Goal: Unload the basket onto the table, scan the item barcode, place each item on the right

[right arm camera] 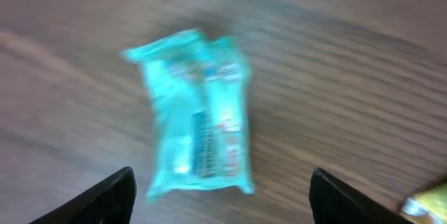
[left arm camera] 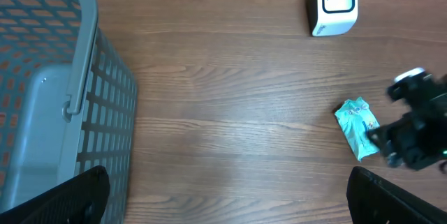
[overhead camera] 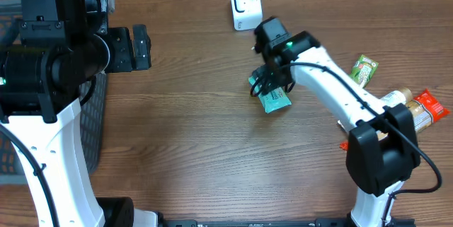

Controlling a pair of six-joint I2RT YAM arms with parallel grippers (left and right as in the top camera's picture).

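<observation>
While the teal packet (right arm camera: 195, 112) is lying flat on the wooden table (overhead camera: 191, 128), its barcode side facing up, the right gripper (right arm camera: 223, 203) is hovering just above it, jaws spread wide and gripping nothing. The white scanner (overhead camera: 245, 6) is standing near the far edge. The left gripper (left arm camera: 227, 199) is hanging wide open and empty beside the grey basket (left arm camera: 49, 77).
</observation>
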